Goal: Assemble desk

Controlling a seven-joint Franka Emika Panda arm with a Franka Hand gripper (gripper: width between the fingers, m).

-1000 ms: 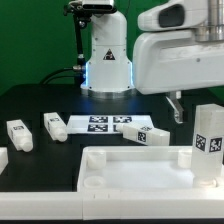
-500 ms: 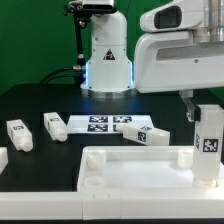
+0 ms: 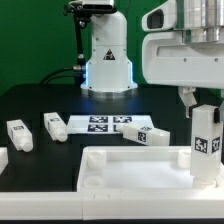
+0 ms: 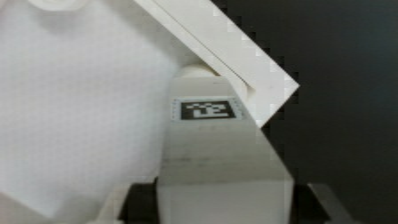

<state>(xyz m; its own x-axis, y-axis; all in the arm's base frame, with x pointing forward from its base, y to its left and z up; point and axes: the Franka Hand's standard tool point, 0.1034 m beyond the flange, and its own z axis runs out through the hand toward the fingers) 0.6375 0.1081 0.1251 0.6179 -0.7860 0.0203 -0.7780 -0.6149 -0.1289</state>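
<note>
Exterior view's left: spare legs (image 3: 53, 126) lie on the surface (image 3: 40, 105), apart from the panel (image 3: 130, 180). Centre: marker board (image 3: 105, 124). Right: the hand (image 3: 200, 102) is clamped on an upright leg (image 3: 207, 140) at the panel's right end; whether it is seated cannot be told. Recommended: keep the leg plumb, centred on its corner, and turn it to screw it in; any tilt would likely jam it.

The glossy white Panda arm (image 3: 185, 50) fills two o'clock in the exterior view, its wrist pointing straight down. Its two-finger gripper (image 3: 197, 102) hangs below, dark fingers (image 4: 326, 203) flanking a blocky white leg (image 3: 206, 140); they are gripping it.
</note>
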